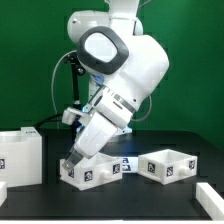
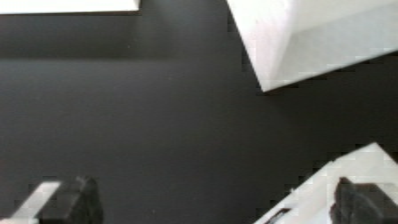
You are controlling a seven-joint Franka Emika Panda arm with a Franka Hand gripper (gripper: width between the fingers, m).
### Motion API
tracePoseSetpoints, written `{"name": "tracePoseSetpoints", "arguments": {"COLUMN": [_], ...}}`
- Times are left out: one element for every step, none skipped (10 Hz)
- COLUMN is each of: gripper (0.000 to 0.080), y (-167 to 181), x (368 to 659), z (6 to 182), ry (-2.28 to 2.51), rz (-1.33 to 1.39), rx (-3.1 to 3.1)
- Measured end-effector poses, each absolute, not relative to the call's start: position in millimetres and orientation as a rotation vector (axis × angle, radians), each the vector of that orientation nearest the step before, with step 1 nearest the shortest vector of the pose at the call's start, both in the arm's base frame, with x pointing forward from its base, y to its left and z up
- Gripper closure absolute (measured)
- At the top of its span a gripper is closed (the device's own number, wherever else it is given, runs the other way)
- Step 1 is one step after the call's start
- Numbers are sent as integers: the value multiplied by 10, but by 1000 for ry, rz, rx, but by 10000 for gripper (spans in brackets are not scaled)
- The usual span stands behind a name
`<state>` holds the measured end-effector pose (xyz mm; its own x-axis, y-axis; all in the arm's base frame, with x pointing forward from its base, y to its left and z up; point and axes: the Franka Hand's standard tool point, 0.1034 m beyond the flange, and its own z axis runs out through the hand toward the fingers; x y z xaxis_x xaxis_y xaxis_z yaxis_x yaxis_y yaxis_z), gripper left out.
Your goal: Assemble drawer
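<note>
The drawer lies in parts on the black table. The large boxy housing (image 1: pixel 20 158) stands at the exterior view's left. One small open-top tray (image 1: pixel 92 172) lies in the middle, and a second tray (image 1: pixel 168 165) lies to its right. My gripper (image 1: pixel 78 158) is tilted low over the middle tray's left end. In the wrist view the gripper (image 2: pixel 214 202) is open, with bare table between the dark fingertips (image 2: pixel 63 200). One fingertip hangs over a white tray wall (image 2: pixel 338 178). Nothing is held.
A white part (image 2: pixel 306 40) and a white strip (image 2: pixel 71 5) show farther off in the wrist view; which parts they are I cannot tell. White pieces sit at the table's front corners (image 1: pixel 210 197) (image 1: pixel 3 190). A tagged flat piece (image 1: pixel 126 163) lies between the trays.
</note>
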<state>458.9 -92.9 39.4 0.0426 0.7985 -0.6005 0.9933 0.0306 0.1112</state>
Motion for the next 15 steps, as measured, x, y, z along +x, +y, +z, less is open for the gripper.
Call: {"name": "tracePoseSetpoints", "arguments": {"gripper": [150, 150, 150, 150, 150, 150, 150, 150, 150, 150, 150, 150, 150, 150, 150], "y": [-929, -927, -898, -892, -932, -988, -1016, -947, -925, -919, -991, -1058, -1065, -1059, -1062], "x": [4588, 4589, 4620, 4630, 4580, 4589, 4538, 4491, 4498, 4507, 4521, 4548, 4578, 4601, 4645], "z": [392, 394, 432, 460, 434, 462, 437, 374, 371, 342, 338, 399, 450, 486, 563], "ry": [1802, 1803, 1802, 1791, 1796, 1791, 1690, 1646, 1632, 1644, 1667, 1668, 1665, 1668, 1667], "rz": [-497, -497, -488, -476, -499, -501, -532, -591, -654, -687, -699, -708, -700, -693, -681], "rx": [1814, 1813, 1806, 1800, 1781, 1783, 1822, 1794, 1728, 1685, 1677, 1670, 1670, 1670, 1671]}}
